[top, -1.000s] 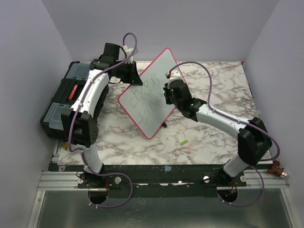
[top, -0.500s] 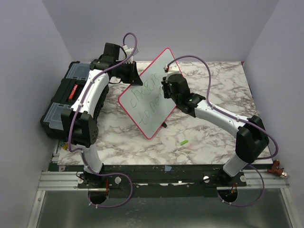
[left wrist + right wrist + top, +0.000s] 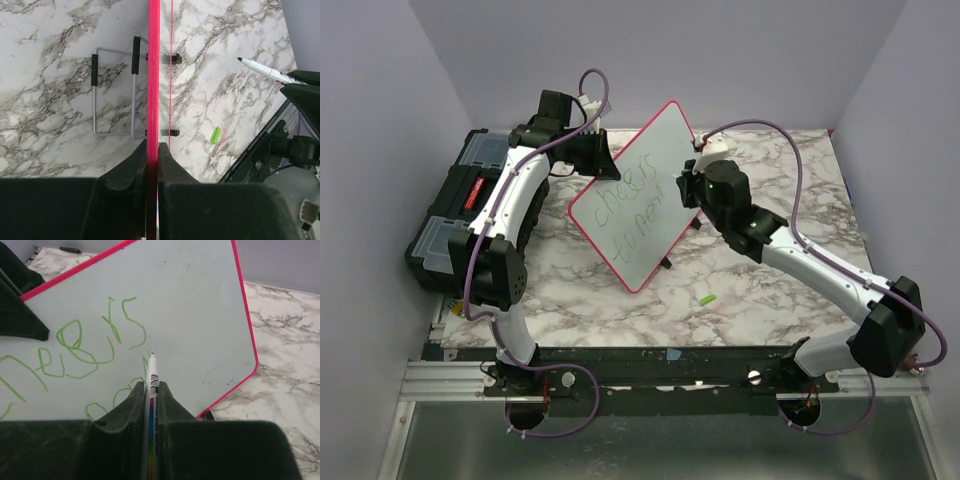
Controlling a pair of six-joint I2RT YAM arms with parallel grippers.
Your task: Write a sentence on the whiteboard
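The whiteboard point(image 3: 640, 190), white with a pink rim, stands tilted at the table's middle. Green writing point(image 3: 630, 198) reads "cheers" with a second line under it; it also shows in the right wrist view point(image 3: 75, 347). My left gripper point(image 3: 588, 152) is shut on the whiteboard's top left edge, seen edge-on in the left wrist view point(image 3: 153, 75). My right gripper point(image 3: 688, 182) is shut on a white marker point(image 3: 151, 390), its tip well clear of the board just right of the second line. The marker also shows in the left wrist view point(image 3: 262, 70).
A black toolbox point(image 3: 455, 210) stands at the left wall under my left arm. A green marker cap point(image 3: 706, 299) lies on the marble table point(image 3: 760, 290) in front of the board. A wire stand point(image 3: 112, 95) lies behind the board. Walls close in on three sides.
My right arm has swung out to the right and its gripper with the marker has moved right and up, off the written part toward the board's right edge. The left arm and board have not moved.
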